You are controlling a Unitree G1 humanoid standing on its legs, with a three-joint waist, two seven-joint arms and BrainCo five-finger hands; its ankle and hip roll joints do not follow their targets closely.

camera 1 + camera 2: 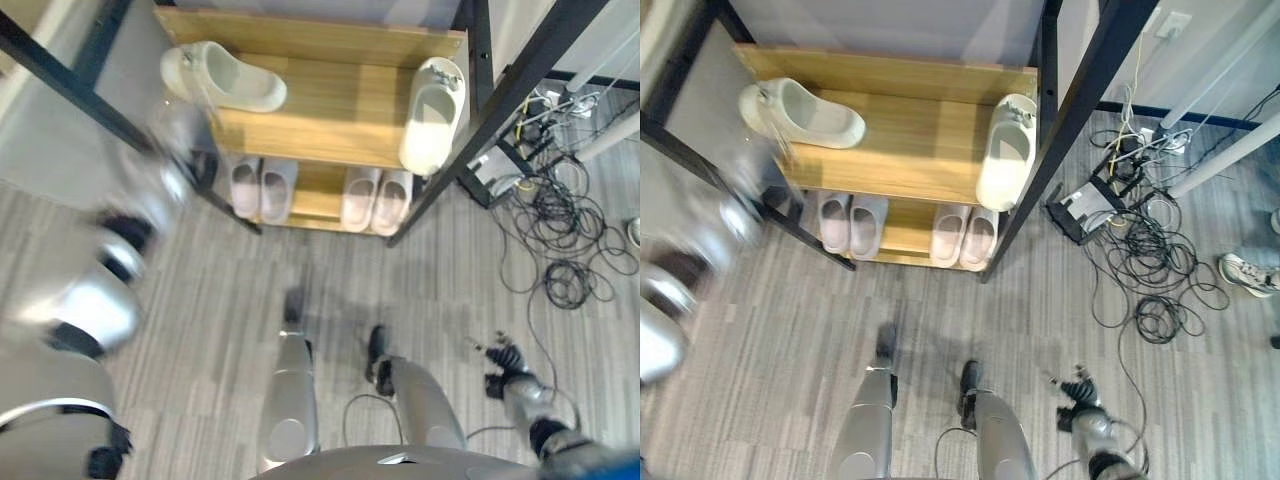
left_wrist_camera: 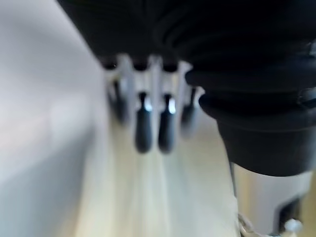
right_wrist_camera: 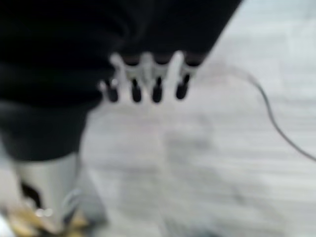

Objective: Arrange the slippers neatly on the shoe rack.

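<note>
Two pale green slippers lie far apart on the top wooden shelf (image 1: 330, 100) of the shoe rack. The left slipper (image 1: 225, 78) lies crosswise near the shelf's left end. The right slipper (image 1: 433, 115) points front to back at the right end. My left hand (image 2: 143, 126) is blurred by the rack's left front corner (image 1: 185, 170), its fingers straight and holding nothing over pale wood. My right hand (image 1: 505, 365) hangs low over the floor at the lower right, with its fingers (image 3: 157, 89) relaxed and empty.
On the lower shelf stand two pairs of pale slippers (image 1: 262, 188) (image 1: 377, 200). Black frame posts (image 1: 470, 150) border the rack. Tangled cables (image 1: 560, 230) and a black box (image 1: 1085, 210) lie on the floor to the right. A person's shoe (image 1: 1245, 272) shows at the far right.
</note>
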